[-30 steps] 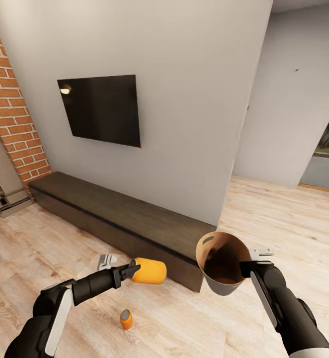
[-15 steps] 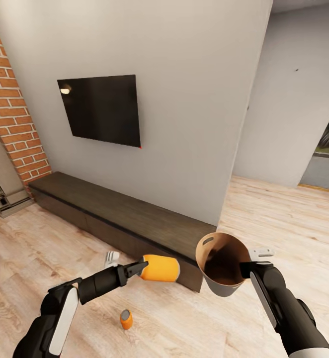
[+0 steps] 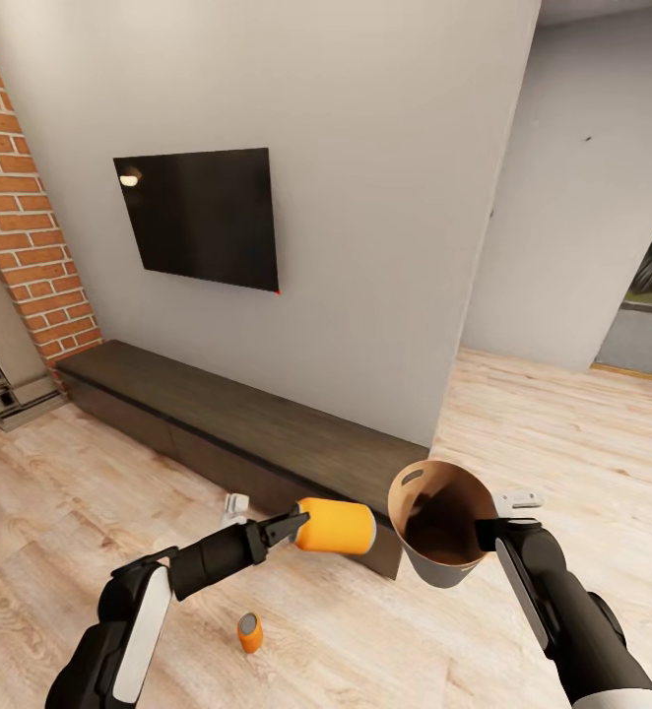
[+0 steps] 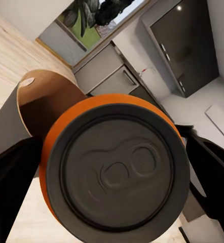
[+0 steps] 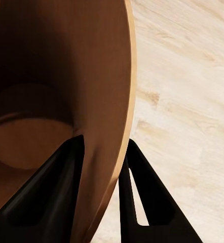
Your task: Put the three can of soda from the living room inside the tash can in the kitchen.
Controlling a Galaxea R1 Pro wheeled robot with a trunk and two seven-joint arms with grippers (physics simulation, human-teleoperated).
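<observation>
Head view: left gripper (image 3: pixel 289 529) jaws pinch a soda can (image 3: pixel 337 526) held sideways, just beside the trash can (image 3: pixel 440 524) rim; another can (image 3: pixel 250 632) stands on the floor (image 3: pixel 60 512) below.
Left wrist view: can top (image 4: pixel 113 178) before the bin's mouth (image 4: pixel 48 104).
Right wrist view: right gripper (image 5: pixel 99 190) jaws clamp the bin wall (image 5: pixel 104 131).

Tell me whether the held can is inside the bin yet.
Not yet: the can in the left gripper lies sideways, short of the bin rim.

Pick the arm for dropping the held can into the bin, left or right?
Left. Its tool grips the soda can just beside the trash can rim. The right tool is clamped on that rim, holding the bin up.
</observation>
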